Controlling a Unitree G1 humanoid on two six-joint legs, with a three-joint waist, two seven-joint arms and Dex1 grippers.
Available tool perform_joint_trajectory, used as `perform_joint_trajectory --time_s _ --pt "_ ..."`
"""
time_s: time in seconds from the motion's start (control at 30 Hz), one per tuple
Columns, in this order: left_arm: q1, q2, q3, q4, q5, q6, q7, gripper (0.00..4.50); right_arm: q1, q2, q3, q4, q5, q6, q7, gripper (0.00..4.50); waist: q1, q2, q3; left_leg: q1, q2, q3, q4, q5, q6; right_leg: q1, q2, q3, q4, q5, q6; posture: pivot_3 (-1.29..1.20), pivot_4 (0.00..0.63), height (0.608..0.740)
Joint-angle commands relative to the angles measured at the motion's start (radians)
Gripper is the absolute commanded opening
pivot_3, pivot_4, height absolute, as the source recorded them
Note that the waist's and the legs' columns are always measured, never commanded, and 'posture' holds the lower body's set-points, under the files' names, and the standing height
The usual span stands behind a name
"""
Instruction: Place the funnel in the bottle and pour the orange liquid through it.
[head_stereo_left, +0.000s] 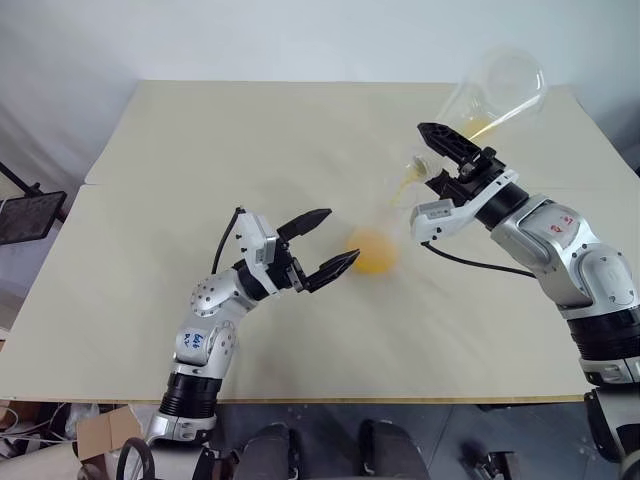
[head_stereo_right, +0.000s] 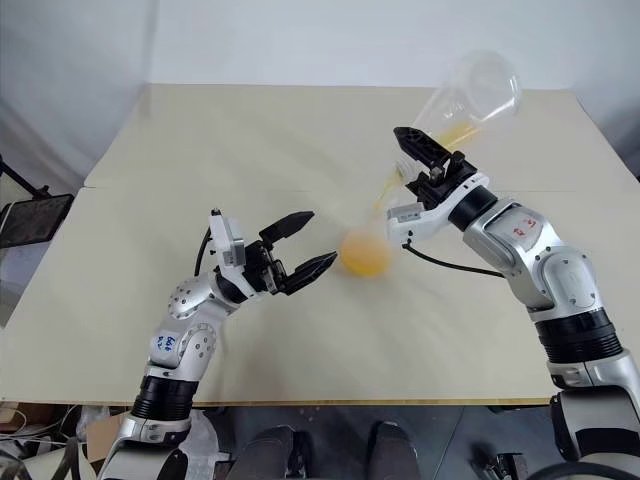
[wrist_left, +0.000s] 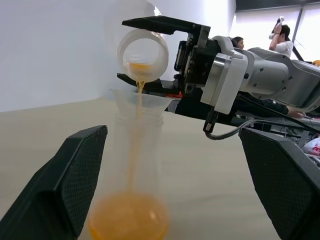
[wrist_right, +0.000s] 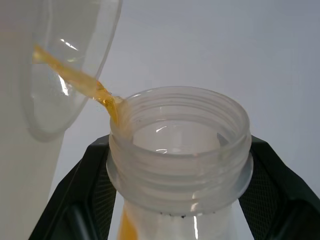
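Now orange liquid in bottle, funnel atop.

Pale beige table against a plain white wall — dark stand at its side.

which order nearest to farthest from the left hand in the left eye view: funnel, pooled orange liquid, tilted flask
1. pooled orange liquid, in the bottle by the left hand
2. funnel, above it, rightward
3. tilted flask, far right, held high

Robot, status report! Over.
Left end effector open beside bottle. Right end effector shut on pouring flask. Orange liquid streaming through funnel. Nothing blocking.
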Motion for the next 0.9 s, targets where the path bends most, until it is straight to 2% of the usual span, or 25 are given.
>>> perform_joint_trajectory --time_s 0.03,0.9 --pt "-0.012 -0.009 -0.007 -0.022 -0.005 -0.011 0.005 4.5 -0.024 -0.021 -0.01 -0.018 0.001 -0.011 -0.017 2.83 0.0 0.0 0.0 0.0 0.0 0.0 0.0 0.0 0.0 0.0 0.0 0.0 0.0 0.0 0.0 0.0 0.15 0.74" --pt "-0.018 -0.045 -0.019 -0.002 0.003 -0.026 0.011 4.5 -0.038 -0.043 -0.002 -0.012 -0.03 -0.045 -0.011 2.83 0.0 0.0 0.0 0.0 0.0 0.0 0.0 0.0 0.0 0.0 0.0 0.0 0.0 0.0 0.0 0.0 0.15 0.74"
